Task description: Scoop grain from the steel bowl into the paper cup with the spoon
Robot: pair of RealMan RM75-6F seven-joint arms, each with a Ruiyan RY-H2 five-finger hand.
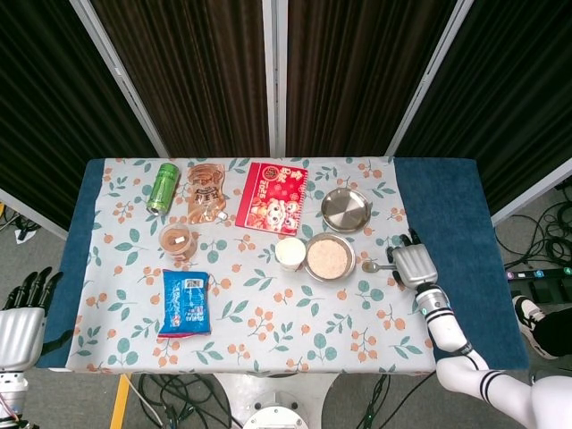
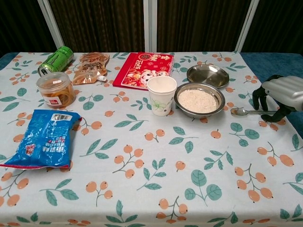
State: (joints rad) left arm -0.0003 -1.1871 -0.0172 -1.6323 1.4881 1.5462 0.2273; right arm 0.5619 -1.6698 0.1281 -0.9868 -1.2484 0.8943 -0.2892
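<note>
A steel bowl (image 2: 199,100) (image 1: 330,256) filled with pale grain stands right of the white paper cup (image 2: 161,95) (image 1: 290,253). The metal spoon (image 2: 243,111) (image 1: 375,265) lies flat on the cloth just right of the bowl, its head toward the bowl. My right hand (image 2: 278,94) (image 1: 415,264) hovers over the spoon's handle end with fingers curled downward and apart; nothing is gripped. My left hand (image 1: 22,317) hangs off the table's left side, fingers spread, holding nothing.
An empty steel dish (image 2: 207,74) sits behind the bowl. A red booklet (image 2: 144,63), brown pouch (image 2: 90,67), green can (image 2: 56,60), lidded snack tub (image 2: 56,89) and blue packet (image 2: 43,137) occupy the left and back. The floral tablecloth (image 2: 156,179) lies bare at the front.
</note>
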